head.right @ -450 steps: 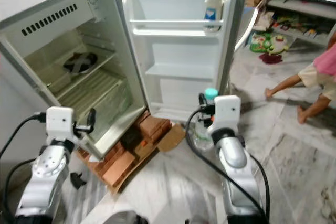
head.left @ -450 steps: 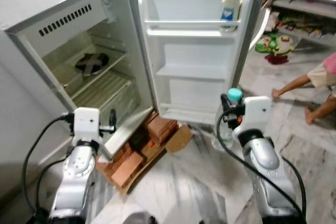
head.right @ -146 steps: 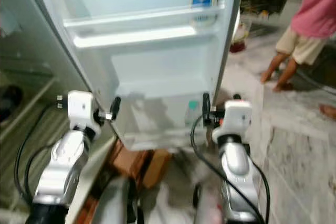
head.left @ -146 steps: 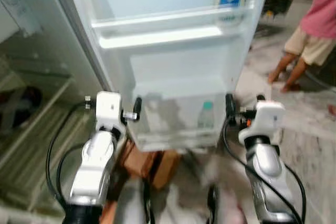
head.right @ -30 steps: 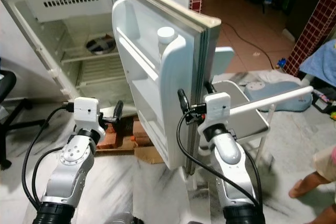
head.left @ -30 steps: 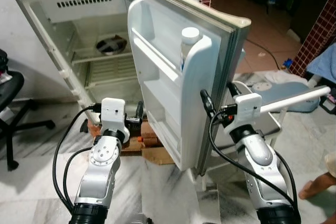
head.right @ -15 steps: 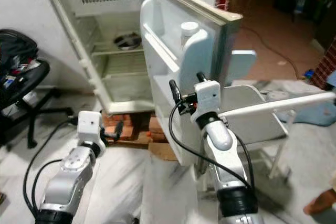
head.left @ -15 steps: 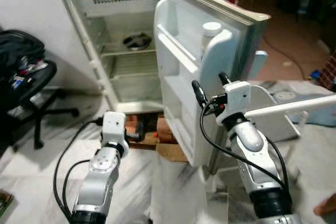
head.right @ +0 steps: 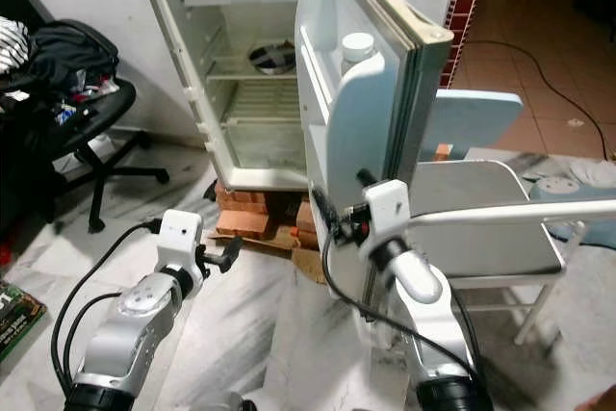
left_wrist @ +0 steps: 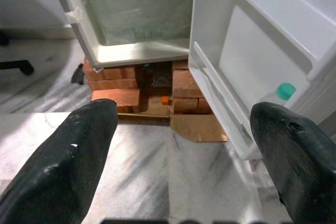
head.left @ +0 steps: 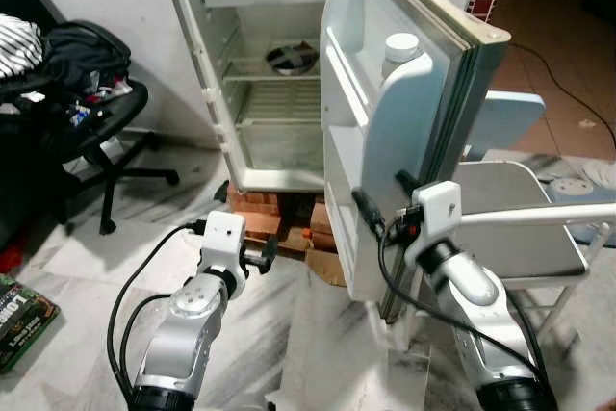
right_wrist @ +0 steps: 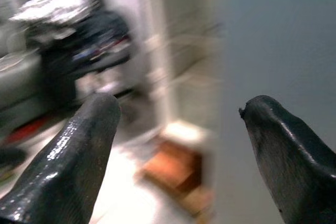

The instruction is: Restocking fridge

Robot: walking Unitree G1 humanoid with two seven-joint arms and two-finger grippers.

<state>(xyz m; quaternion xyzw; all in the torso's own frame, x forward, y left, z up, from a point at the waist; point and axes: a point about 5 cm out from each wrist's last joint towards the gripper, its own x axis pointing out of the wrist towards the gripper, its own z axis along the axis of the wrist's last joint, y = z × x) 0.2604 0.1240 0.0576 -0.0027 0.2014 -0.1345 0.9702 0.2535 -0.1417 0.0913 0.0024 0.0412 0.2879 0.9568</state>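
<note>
Right gripper (head.left: pixel 377 211) held empty, fingers apart, against fridge door's (head.left: pixel 385 132) outer edge. Left gripper (head.left: pixel 265 252) spread, empty, low before fridge (head.left: pixel 260 74). White bottle (head.left: pixel 398 50) stocked in door shelf. Door-closing step judged; steady push required next.

Marble floor (head.left: pixel 77 267), office chair (head.left: pixel 91 132)

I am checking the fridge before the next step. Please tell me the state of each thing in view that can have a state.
White fridge door: open, swung wide.
White bottle with white cap: upright in the upper door shelf.
Clear bottle with teal cap: standing in the lower door shelf.
Left gripper: open, empty.
Right gripper: open, empty, beside the door.
Black office chair: piled with clothes.
</note>
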